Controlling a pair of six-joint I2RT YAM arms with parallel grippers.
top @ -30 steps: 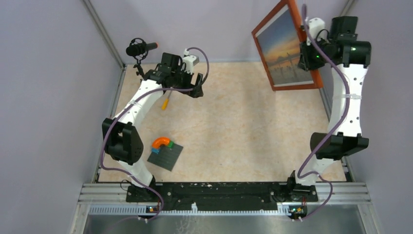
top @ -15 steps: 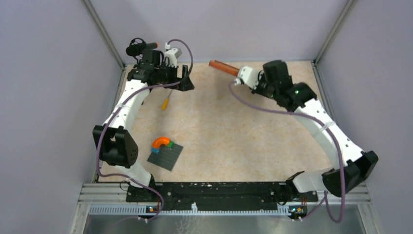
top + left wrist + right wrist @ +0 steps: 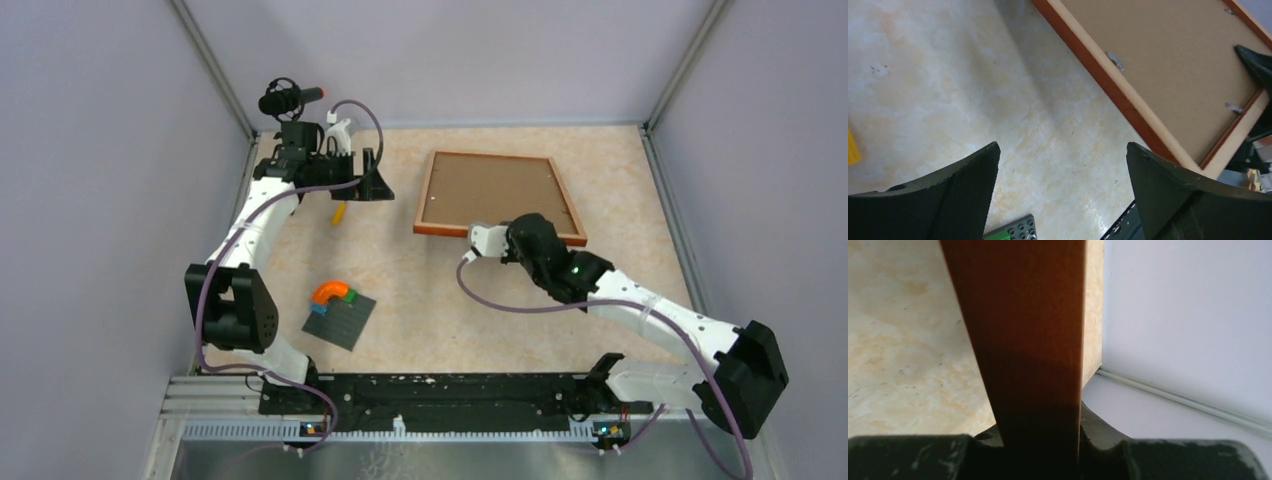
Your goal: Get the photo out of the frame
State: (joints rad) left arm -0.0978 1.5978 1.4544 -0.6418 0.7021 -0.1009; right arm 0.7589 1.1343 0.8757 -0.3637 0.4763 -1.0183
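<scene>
**Frame held tilted back-up, right claw clamped on its near edge**

The frame (image 3: pixel 497 190) is held tilted over the table (image 3: pixel 480 300) with its plain brown fibreboard back facing up, ringed by the thin reddish-brown border. Three small metal clips (image 3: pixel 1115 60) show on the backing in the left wrist view. The photo is not visible in any view, since the frame's front faces down.

The right gripper (image 3: pixel 508 234) sits at the frame's near edge, a little right of that edge's middle. Its fingers are closed on the wooden border, which fills the gap between them in the right wrist view. That edge is raised well above the table.

The left gripper (image 3: pixel 372 186) is just left of the frame's left side, apart from it. Its jaws are spread wide with nothing between them, and only bare table lies below them.

A small yellow piece (image 3: pixel 340 212) lies left of the frame, beyond the left gripper. A grey studded baseplate (image 3: pixel 342 324) with an orange arch (image 3: pixel 331 292) on its far corner lies well apart from the frame, to its left and nearer the arm bases.
</scene>
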